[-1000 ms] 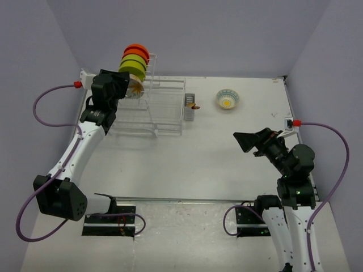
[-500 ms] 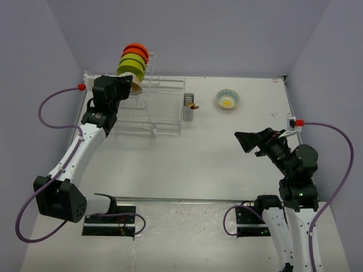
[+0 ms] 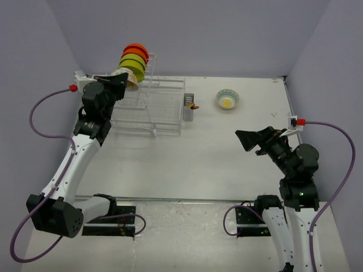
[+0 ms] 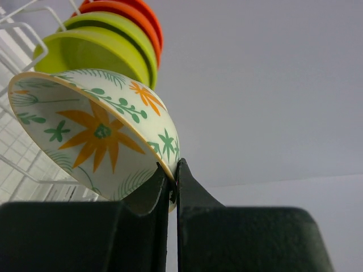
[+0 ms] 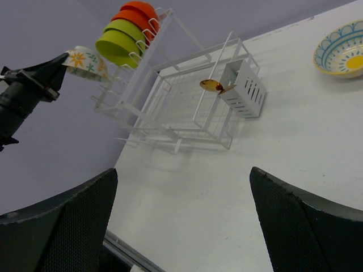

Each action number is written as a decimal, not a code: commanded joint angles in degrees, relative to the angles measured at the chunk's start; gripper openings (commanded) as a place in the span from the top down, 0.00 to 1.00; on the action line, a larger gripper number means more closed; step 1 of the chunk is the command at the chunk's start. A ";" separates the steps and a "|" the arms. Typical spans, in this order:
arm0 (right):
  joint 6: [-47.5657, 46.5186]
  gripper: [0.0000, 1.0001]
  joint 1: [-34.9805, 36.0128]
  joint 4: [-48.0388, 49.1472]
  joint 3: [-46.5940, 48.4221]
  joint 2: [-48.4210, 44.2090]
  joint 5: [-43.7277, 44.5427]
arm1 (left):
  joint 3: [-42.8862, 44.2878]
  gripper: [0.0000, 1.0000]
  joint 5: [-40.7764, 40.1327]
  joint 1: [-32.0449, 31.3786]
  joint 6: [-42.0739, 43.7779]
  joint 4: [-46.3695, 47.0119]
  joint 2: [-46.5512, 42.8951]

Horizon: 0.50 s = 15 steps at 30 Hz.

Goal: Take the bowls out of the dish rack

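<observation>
A second ago the left gripper [image 3: 122, 79] was down at the tall end of the dish rack [image 3: 161, 107] with its jaws half open around the edge of the cream bowl [image 3: 130, 80]. Now the jaws are squeezed tight on that edge. The arm has pulled up and back to the left, and the bowl has come along with it.

In the left wrist view, the two black fingers [image 4: 190, 190] pinch the thin rim of the cream bowl, one inside and one outside. The bowl is tipped on its side, so its orange flower and green leaves show. It hangs in the air just to the left of the rack's tall part.

The lime-green bowls [image 3: 134, 63] and the orange-red bowls [image 3: 138, 50] stand on edge in the top slots, just behind the cream bowl.

The right gripper [image 3: 245, 140] has not moved. Its jaws are spread wide and hold nothing. It hovers over the right side of the table [image 3: 198, 158].

A blue and yellow bowl [image 3: 227, 100] sits on the table, far and to the right of the rack.
</observation>
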 commanded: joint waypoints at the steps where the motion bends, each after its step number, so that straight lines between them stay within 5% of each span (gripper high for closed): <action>1: -0.04 0.01 -0.09 2.56 1.21 1.74 -0.86 | -0.32 1.00 3.30 0.19 3.62 9.72 -4.61; 6: -0.04 0.01 -0.09 5.37 0.59 4.11 -0.59 | 0.63 1.00 14.88 0.02 9.59 16.85 -4.36; 9: -0.74 0.01 -0.18 4.68 3.39 7.89 -1.11 | 7.56 1.00 26.40 -4.10 20.90 18.80 -0.76; 13: -2.06 0.01 -0.09 -2.06 12.16 12.37 0.89 | 31.76 1.00 24.26 -22.88 54.59 -8.49 11.71; 15: -3.81 0.01 -0.09 -5.94 15.26 13.87 3.44 | 35.60 1.00 20.12 -31.69 61.69 -17.98 16.27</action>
